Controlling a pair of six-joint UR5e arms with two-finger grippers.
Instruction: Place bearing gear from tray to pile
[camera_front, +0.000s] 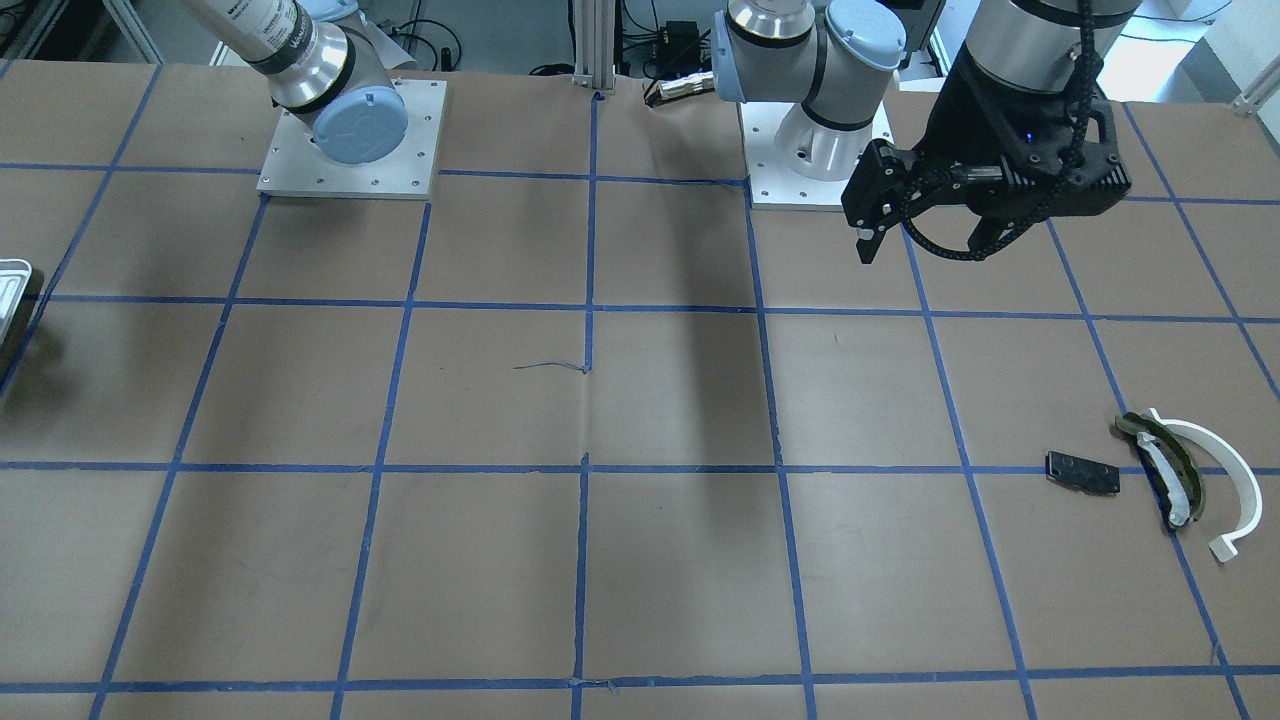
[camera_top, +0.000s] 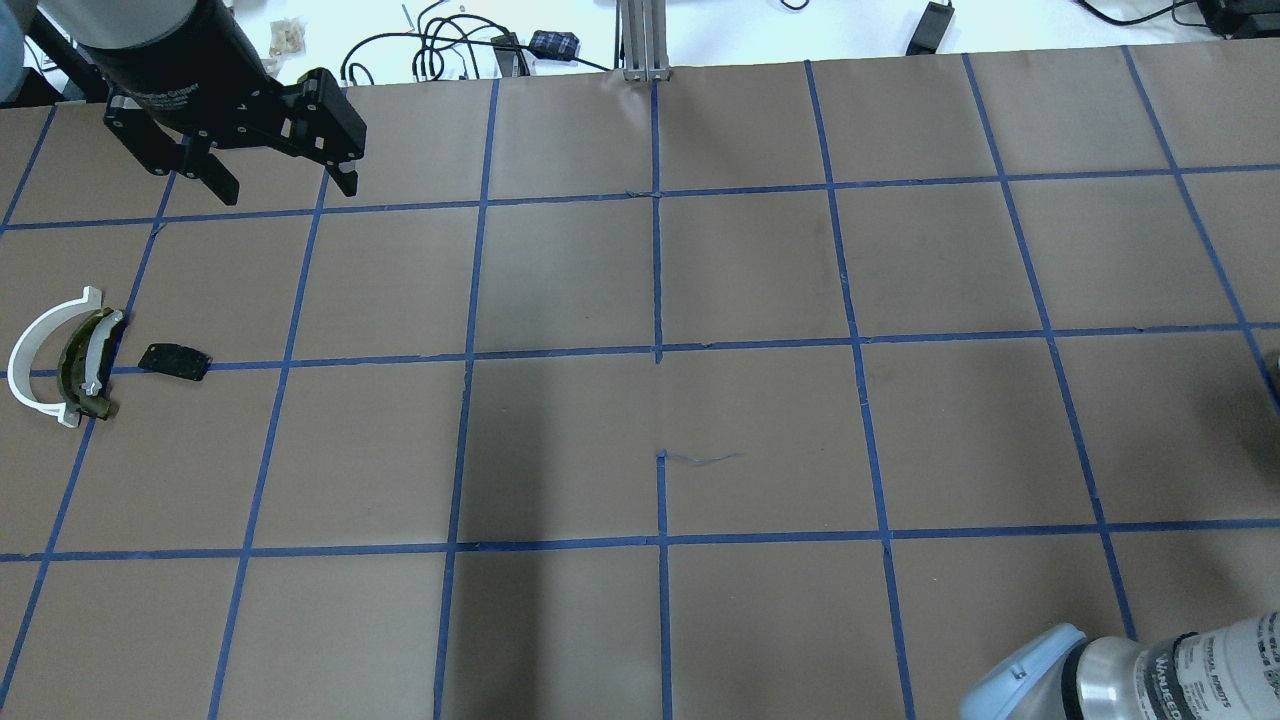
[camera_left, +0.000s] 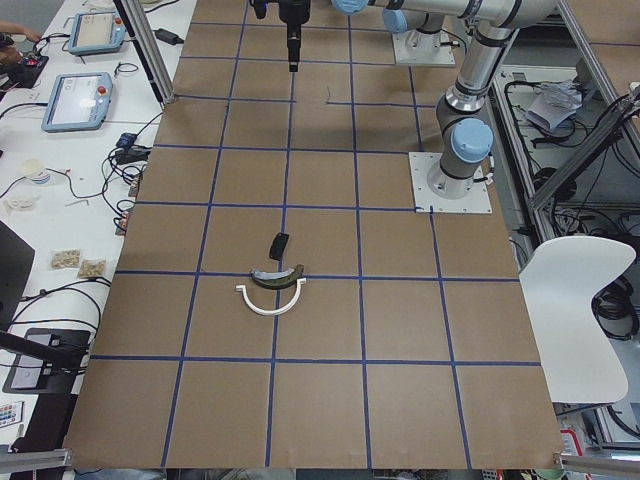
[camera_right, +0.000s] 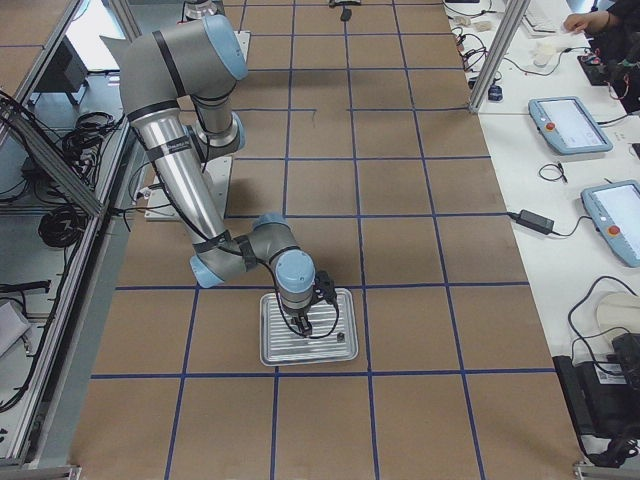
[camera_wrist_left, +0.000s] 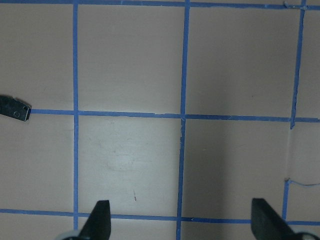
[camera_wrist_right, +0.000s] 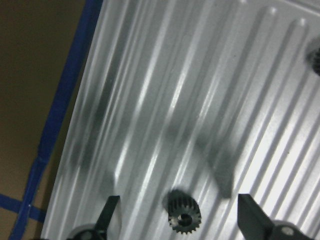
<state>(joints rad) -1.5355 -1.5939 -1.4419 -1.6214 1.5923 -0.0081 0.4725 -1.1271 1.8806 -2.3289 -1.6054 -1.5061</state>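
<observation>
The silver ridged tray (camera_right: 300, 352) lies at the table's end by my right arm; a corner also shows in the front view (camera_front: 12, 285). In the right wrist view a small dark bearing gear (camera_wrist_right: 184, 212) lies on the tray's ridges (camera_wrist_right: 165, 90). My right gripper (camera_wrist_right: 179, 220) is open just above it, one finger on each side. A second dark gear (camera_wrist_right: 315, 56) is cut by the right edge. The pile is a white arc strip (camera_top: 25, 370), an olive curved piece (camera_top: 85, 365) and a black plate (camera_top: 175, 360). My left gripper (camera_top: 283, 185) hangs open and empty above the table, away from the pile.
The table is brown paper with a blue tape grid (camera_top: 657, 350). The arm bases stand on metal plates (camera_front: 350, 140). An aluminium post (camera_top: 640, 40) stands at the far edge. The black plate's end shows in the left wrist view (camera_wrist_left: 12, 109).
</observation>
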